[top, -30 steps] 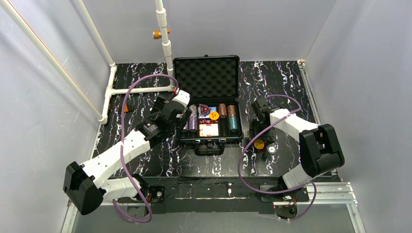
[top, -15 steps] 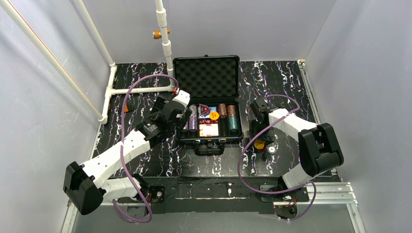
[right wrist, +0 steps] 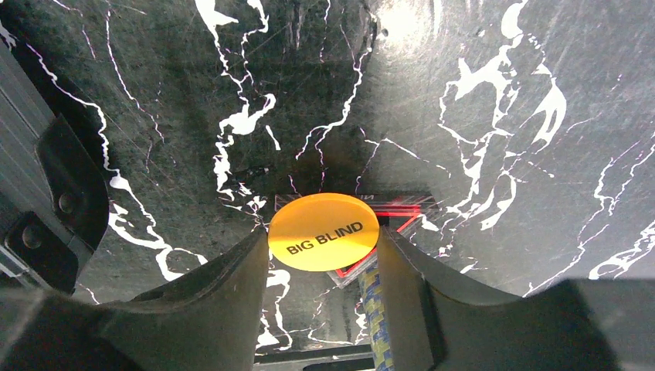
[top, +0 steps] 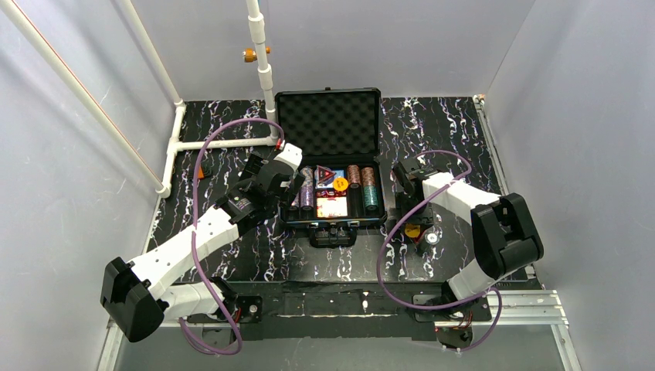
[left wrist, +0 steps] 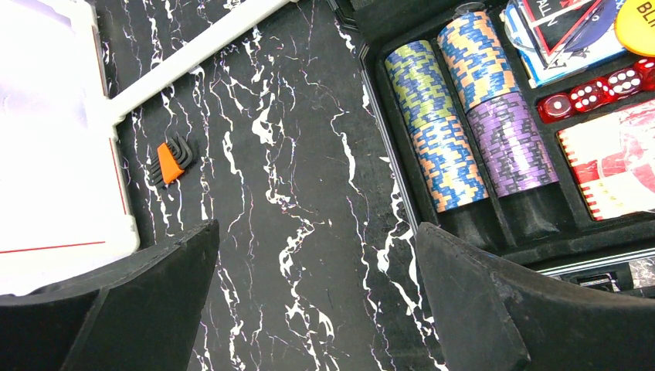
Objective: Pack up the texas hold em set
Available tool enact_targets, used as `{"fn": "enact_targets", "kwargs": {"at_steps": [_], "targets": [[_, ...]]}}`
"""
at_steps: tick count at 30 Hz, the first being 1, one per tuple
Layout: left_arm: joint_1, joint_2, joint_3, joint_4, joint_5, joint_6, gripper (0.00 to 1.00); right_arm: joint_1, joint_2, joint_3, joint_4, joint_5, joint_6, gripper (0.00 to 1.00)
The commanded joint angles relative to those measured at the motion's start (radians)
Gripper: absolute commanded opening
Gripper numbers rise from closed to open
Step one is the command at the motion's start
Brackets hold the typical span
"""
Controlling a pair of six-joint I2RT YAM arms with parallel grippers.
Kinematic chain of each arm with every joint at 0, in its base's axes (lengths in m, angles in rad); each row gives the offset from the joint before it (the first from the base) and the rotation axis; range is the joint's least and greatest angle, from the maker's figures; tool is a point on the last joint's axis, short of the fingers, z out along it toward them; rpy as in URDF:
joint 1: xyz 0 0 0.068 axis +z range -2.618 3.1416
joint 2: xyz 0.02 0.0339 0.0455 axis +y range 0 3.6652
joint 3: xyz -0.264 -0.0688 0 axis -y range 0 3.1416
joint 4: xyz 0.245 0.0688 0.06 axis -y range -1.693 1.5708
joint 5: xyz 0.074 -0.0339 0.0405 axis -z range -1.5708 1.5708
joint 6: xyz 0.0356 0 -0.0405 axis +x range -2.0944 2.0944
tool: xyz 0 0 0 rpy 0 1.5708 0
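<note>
A: Nearest us, what has the right gripper [right wrist: 323,241] got?

B: The orange round plastic disc printed BIG BLIND [right wrist: 323,230]. Both fingers press its rim from opposite sides, over the black marbled worktop [right wrist: 479,116] to the right of the case. I cannot tell whether it is clear of the surface.

A: How will it handle?

B: I'd judge it light, stiff and smooth, so it could twist or squirt out of a rim pinch. The hold belongs across its widest part, and the carry should be gentle. A small clear triangular plaque [top: 431,239] lies just beside it. It looks thin and flat, so hard to get under.

A: And the left gripper [left wrist: 317,232]?

B: Spread wide and empty, over bare worktop just left of the black rectangular hard case [top: 363,222].

A: The case itself?

B: Open, mid-worktop. The multicoloured poker chip rows [left wrist: 436,139] sit in their grooves beside the red-and-white card deck [left wrist: 618,162]. Loaded like that it is probably heavy, so leave it lying. Farthest back, the egg-crate foam lid [top: 328,124] is swung open; I'd push at its top edge to close it.
</note>
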Motion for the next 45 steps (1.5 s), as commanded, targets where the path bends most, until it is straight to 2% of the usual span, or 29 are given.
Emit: {"fn": "enact_targets", "kwargs": {"at_steps": [1,12,45], "targets": [[0.001,-0.02,0.003,0.005,-0.032,0.007,0.98,0.014,0.042,0.002,0.028,-0.029,0.008,0.57],[0.001,-0.021,0.001,0.006,-0.034,0.007,0.98,0.027,0.031,0.045,0.004,-0.019,0.008,0.48],[0.001,-0.027,-0.002,0.008,-0.026,0.008,0.98,0.048,-0.053,0.264,-0.123,-0.019,0.003,0.47]]}}
